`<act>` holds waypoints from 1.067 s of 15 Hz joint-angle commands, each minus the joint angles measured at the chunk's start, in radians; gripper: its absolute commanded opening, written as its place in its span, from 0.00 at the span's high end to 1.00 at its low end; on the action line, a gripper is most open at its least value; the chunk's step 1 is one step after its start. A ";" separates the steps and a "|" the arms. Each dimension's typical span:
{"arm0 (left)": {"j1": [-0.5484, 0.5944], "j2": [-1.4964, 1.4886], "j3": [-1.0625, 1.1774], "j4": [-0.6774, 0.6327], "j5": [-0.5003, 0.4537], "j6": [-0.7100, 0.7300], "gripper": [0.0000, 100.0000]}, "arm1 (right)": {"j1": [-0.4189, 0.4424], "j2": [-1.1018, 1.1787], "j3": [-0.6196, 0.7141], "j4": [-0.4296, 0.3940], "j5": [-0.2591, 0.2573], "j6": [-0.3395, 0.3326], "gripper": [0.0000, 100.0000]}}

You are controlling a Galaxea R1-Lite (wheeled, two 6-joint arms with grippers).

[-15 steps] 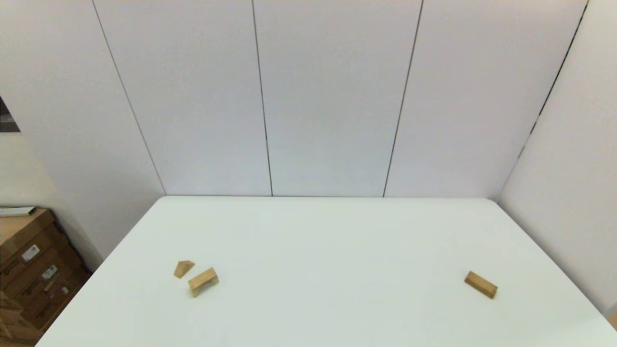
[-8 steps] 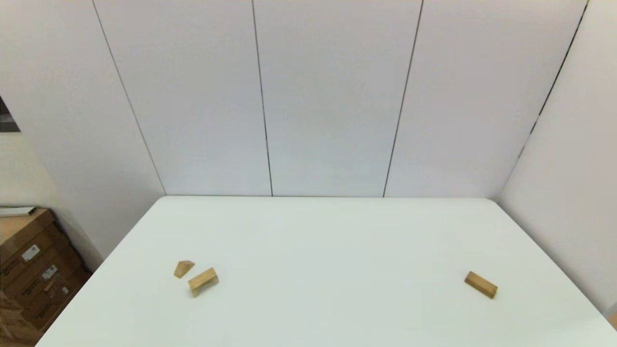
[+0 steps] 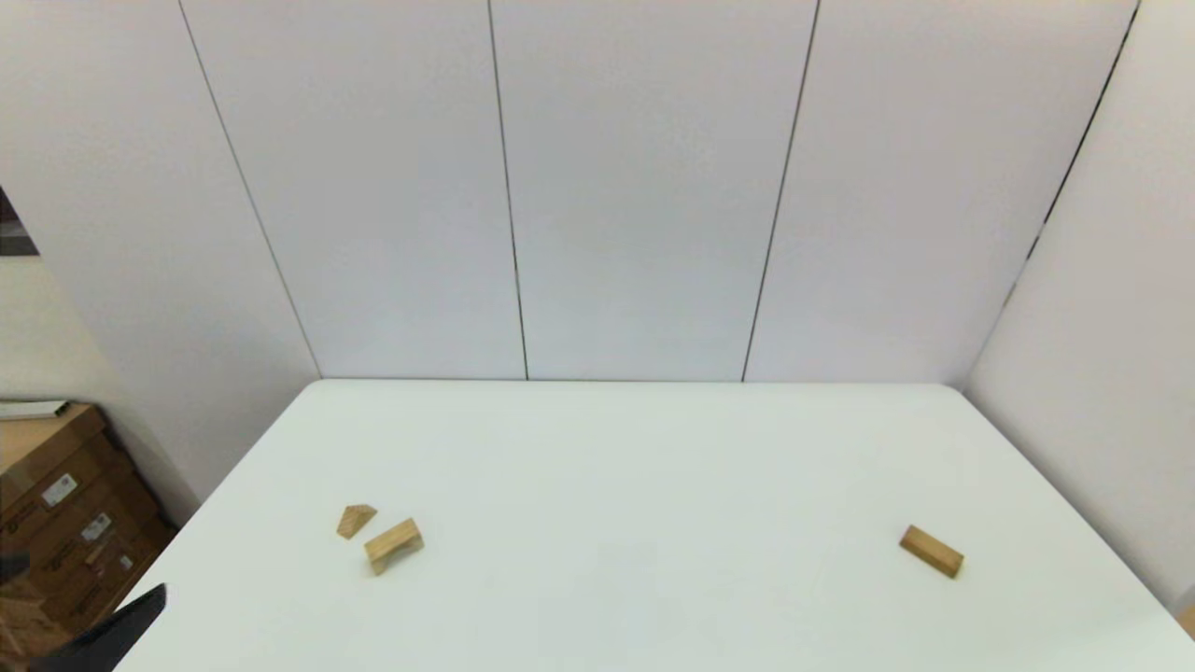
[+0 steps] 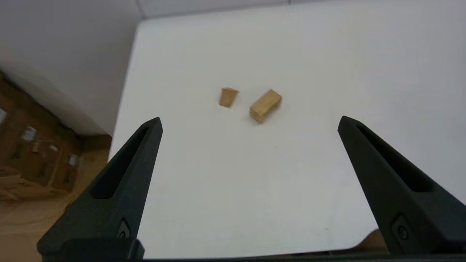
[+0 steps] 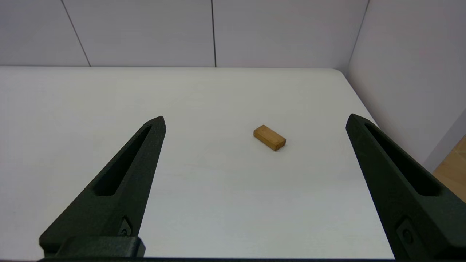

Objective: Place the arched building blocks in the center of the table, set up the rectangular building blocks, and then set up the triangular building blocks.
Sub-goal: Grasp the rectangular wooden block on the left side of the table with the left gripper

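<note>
A: On table, left side — arch block beside wedge; brick far right.

B: Left gripper spread, right gripper spread. Arch likely light, rigid — grip its long flat sides.

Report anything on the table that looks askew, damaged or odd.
Nothing stands out. The light-wood arched block and small triangular wooden wedge lie close together on the white table's left side, the plain brown rectangular block lies flat at its right. All look intact.

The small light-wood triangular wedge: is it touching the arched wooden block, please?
No, the small light-wood triangular wedge lies beside the arched wooden block with bare white table between them.
</note>
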 commanded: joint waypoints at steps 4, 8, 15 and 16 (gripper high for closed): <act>0.001 0.793 -0.080 -0.213 -0.123 0.355 0.00 | 0.000 0.000 0.002 -0.001 0.000 0.000 0.00; 0.001 0.932 -0.080 -0.221 -0.121 0.482 0.00 | 0.000 0.000 0.002 -0.001 0.000 0.000 0.00; 0.000 1.185 -0.121 -0.431 -0.123 0.605 0.00 | 0.000 0.000 0.002 -0.001 0.000 0.000 0.00; 0.000 1.208 -0.136 -0.431 -0.124 0.614 0.00 | 0.000 0.000 0.002 -0.001 0.000 0.000 0.00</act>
